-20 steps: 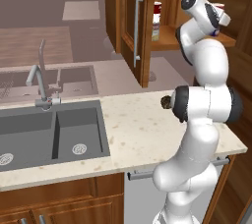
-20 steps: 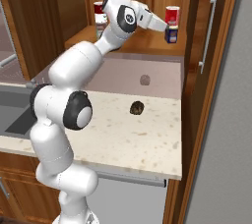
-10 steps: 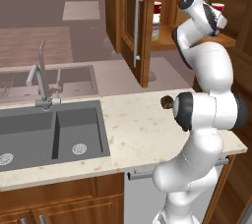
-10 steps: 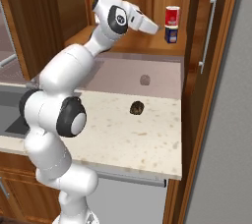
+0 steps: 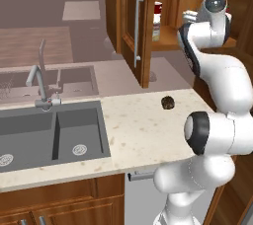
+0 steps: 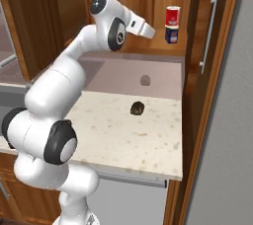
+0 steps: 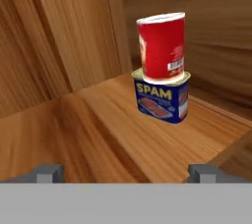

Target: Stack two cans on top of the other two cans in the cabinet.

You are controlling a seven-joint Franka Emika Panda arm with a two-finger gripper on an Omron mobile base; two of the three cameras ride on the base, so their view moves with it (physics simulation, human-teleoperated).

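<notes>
On the wooden shelf of the tall cabinet a red can with a white band stands upright on top of the blue SPAM can. The two touch, and the red one sits a little off the centre of the blue one but looks stable. In the left base view another red can stands on a cream-labelled can just behind the open door with the long silver handle, so by my judgement both stacks are already made.

The gripper is empty and its fingers stand wide apart, well back from the SPAM stack, with only bare shelf between them. In the right base view the hand is at shelf height, to the left of this stack.

These cans are probably stiff metal, rather light, with a smooth label that can slip a little. A good hold on the red can is across its round side, near the middle of its height, below the top rim. The SPAM can has flat sides, so it gives a broad seat, but a push from the side can topple the red can, because it only rests there.

A small dark round object lies on the speckled counter.
</notes>
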